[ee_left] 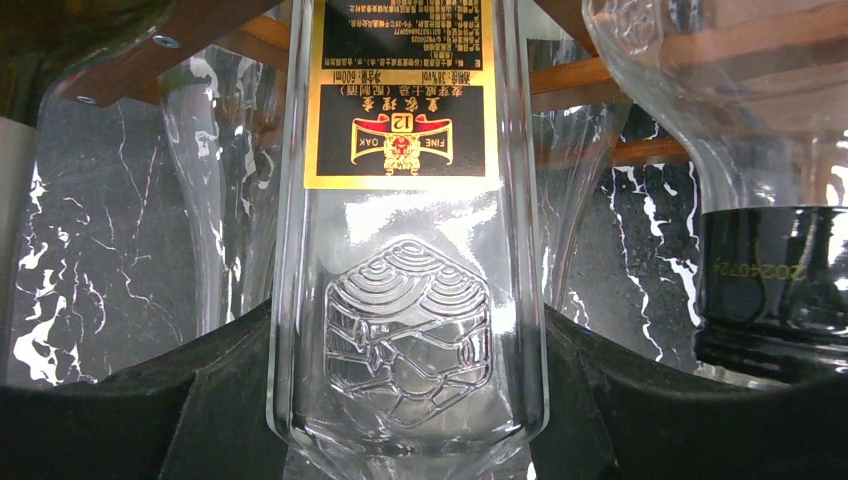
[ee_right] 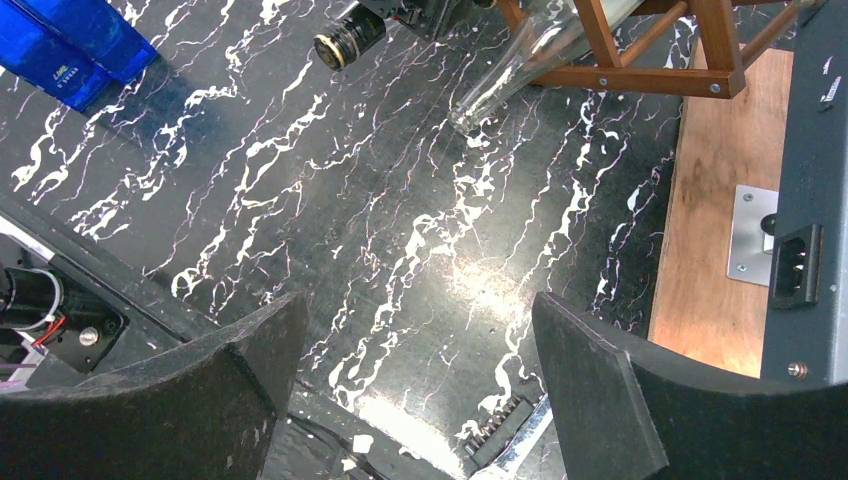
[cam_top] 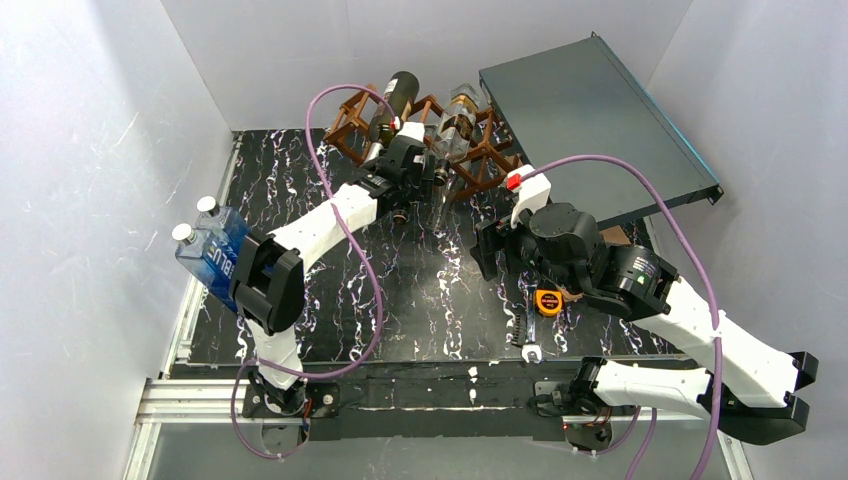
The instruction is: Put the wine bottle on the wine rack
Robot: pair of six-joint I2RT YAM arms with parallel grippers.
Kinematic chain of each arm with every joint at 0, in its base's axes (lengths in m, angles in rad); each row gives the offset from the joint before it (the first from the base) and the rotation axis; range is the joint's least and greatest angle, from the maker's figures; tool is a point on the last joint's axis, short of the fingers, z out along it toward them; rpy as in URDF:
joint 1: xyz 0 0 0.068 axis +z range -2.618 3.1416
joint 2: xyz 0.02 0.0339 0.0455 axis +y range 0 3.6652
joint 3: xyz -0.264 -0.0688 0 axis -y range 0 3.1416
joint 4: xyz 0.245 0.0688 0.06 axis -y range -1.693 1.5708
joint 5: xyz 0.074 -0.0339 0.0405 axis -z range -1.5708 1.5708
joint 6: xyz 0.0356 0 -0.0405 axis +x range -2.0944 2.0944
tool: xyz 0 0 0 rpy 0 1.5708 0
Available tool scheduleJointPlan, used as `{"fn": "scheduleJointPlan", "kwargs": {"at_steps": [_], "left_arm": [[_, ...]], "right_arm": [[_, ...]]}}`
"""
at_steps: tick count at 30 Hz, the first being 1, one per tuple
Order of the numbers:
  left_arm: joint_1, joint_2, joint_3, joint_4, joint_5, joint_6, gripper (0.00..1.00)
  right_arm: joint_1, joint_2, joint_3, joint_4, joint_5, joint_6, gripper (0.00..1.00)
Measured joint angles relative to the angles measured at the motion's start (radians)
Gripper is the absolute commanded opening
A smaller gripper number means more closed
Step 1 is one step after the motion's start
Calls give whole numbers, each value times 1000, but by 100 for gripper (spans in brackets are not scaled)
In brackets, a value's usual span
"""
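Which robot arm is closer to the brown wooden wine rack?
Left. The left gripper is at the wine rack, gripping a clear wine bottle there. The right gripper hangs open over the table, short of the rack.

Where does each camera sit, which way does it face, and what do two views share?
Top external: above and behind, looking down on the black marbled table and reddish-brown wooden lattice wine rack; both arms show.
Left wrist: on the left arm, facing the rack; left gripper clamps a clear glass, gold-labelled wine bottle.
Right wrist: on the right arm, facing the table; open right gripper shows.
Shared: top and right wrist both show the rack and blue plastic bottles.
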Motion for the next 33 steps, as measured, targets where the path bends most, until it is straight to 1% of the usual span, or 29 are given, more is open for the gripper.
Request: {"fn": "scheduleJointPlan", "kwargs": {"at_steps": [4,6,10,12,18,28,32,33], "left_arm": [[1,6,15,-17,2,16,30],[4,11,23,-23,3,20,34],[14,17,25,-13,14,18,48],[20,17,25,-11,25,16,53],[33,17,-2,35,52,2,61],[37,11,-39,89,61,-6,67],[39,10,-50,96,64,-9,67],[38,10,-51,96,64,-9,64]], "right_arm": [[0,0,0,0,0,0,92],[0,0,0,0,0,0,92],[0,0,0,0,0,1,92],[0,0,0,0,0,1,92],[0,0,0,0,0,0,92],[0,0,0,0,0,0,92],[0,0,0,0,0,0,92],[0,0,0,0,0,0,92]]}}
